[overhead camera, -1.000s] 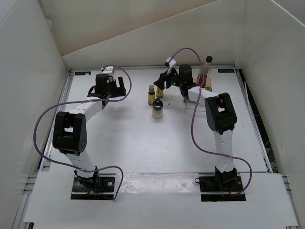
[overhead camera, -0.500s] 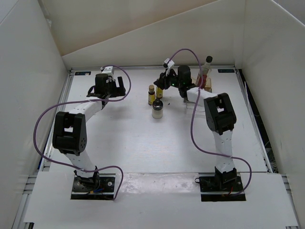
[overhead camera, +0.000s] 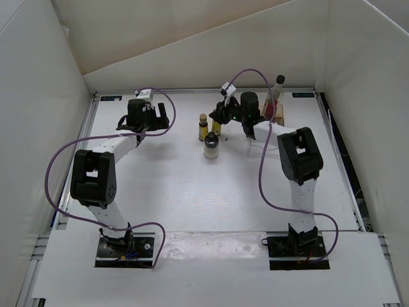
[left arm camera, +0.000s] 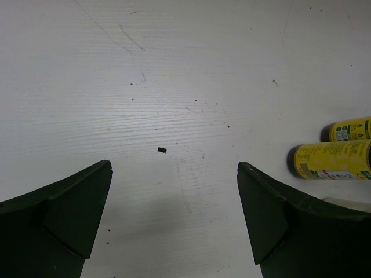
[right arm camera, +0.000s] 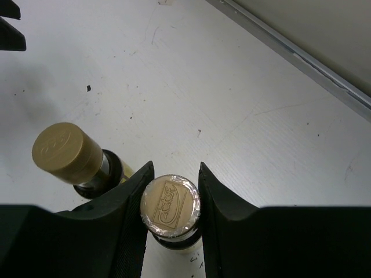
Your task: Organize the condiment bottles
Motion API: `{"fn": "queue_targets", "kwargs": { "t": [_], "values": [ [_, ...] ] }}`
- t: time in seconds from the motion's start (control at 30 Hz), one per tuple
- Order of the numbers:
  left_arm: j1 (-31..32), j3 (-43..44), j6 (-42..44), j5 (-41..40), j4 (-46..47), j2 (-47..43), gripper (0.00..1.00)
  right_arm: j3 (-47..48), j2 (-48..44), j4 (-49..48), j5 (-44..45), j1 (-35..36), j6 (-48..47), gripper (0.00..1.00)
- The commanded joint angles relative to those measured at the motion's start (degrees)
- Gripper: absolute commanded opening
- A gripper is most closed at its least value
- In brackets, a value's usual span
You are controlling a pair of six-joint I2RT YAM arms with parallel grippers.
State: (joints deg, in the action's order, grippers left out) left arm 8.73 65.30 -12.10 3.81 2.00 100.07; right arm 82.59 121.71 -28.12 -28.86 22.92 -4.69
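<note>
Two tiny yellow bottles with brown caps stand side by side at the table's back middle. My right gripper (right arm camera: 174,171) is shut on the cap of the right one (right arm camera: 171,204), also seen from above (overhead camera: 216,127). The left one (right arm camera: 59,152) stands free just beside it (overhead camera: 203,126). The squat whitish dark-capped bottle (overhead camera: 211,147) stands just in front of them. The taller clear bottle with black cap (overhead camera: 276,96) stands in the brownish tray (overhead camera: 280,115) at the back right. My left gripper (left arm camera: 174,174) is open and empty over bare table, with both yellow bottles (left arm camera: 333,161) to its right.
White walls enclose the table on the left, back and right. Purple cables loop over both arms. A small dark speck (left arm camera: 162,150) lies on the table ahead of the left gripper.
My right arm's elbow has shifted a little to the right while its gripper stays at the right yellow bottle. The left arm has not moved.
</note>
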Motion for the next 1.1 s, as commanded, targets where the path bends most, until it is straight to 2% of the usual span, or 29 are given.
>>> {"fn": "queue_targets", "kwargs": {
  "t": [0.0,0.43,0.67,1.07],
  "values": [
    [-0.21,-0.35,-0.21,1.02,0.73,-2.07,1.00,-2.15,-6.29,-1.67,1.00,-0.85,-1.29,0.00],
    [1.02,0.01,0.23,0.84,0.20,-2.95,1.00,-10.51,-21.33,-4.05,1.79,-5.16,-1.38,0.00],
    [2.25,0.27,-0.12,0.67,0.55,-2.34,1.00,-18.42,-29.86,-4.66,5.13,-8.06,-3.84,0.00],
    [3.14,2.81,0.06,0.67,0.29,0.38,1.00,-19.83,-29.08,-4.75,6.98,-12.10,-6.21,0.00]
  ]
}}
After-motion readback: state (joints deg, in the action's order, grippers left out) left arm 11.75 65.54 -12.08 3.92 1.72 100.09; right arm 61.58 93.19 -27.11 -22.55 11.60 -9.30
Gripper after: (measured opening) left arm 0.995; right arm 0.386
